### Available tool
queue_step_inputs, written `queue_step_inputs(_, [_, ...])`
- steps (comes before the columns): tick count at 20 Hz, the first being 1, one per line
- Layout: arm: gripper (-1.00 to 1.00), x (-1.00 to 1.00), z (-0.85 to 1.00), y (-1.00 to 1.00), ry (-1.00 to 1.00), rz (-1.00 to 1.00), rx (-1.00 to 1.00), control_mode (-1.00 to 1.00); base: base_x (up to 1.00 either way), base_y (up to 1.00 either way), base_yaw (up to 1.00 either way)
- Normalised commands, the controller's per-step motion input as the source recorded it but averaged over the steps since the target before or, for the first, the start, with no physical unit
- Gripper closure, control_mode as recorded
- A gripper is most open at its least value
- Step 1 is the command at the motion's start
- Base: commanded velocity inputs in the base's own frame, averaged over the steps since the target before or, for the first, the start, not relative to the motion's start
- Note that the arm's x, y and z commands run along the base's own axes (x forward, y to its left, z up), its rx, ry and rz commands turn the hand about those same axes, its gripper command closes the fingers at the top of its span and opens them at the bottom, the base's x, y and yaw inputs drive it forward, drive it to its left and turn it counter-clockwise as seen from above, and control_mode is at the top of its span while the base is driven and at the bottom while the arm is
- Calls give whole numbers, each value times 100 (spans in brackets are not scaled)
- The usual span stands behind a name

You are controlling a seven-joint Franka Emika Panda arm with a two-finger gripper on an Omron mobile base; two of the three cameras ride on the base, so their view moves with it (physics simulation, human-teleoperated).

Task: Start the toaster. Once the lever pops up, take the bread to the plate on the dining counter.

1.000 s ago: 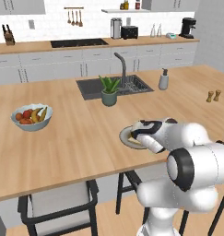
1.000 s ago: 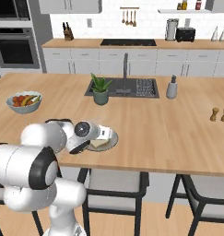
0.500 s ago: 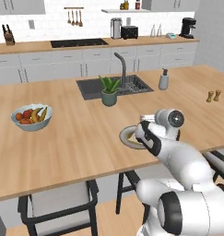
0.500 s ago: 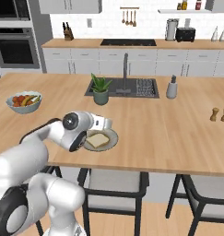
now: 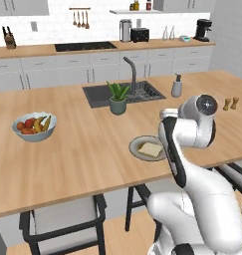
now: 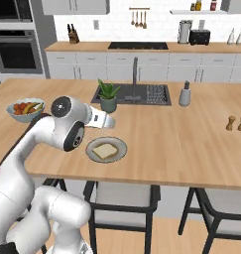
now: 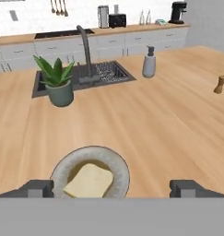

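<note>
Bread [image 7: 89, 180] on plate [image 7: 67, 167], edge cropped

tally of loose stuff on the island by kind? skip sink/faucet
Plate: 1
Bread slice, lying on the plate: 1
Fruit bowl: 1
Potted plant: 1
Soap dispenser: 1
Small brown shakers: 2
Total: 7

Bright, even, flat rendered light, source not evident. Soft faint shadows under the plate [image 7: 90, 177] and potted plant [image 7: 58, 82]. No glare. All views low-res, slightly soft, far wall counter blurriest. No edge distortion.
</note>
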Motion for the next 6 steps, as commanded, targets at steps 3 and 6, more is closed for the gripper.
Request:
queue_step_inputs(3, [-100,-100,5,-23,11,-6,6,-100,0,0,0])
queue_step_inputs(6, [-100,-100,0,-29,9,-6,7,-100,0,0,0])
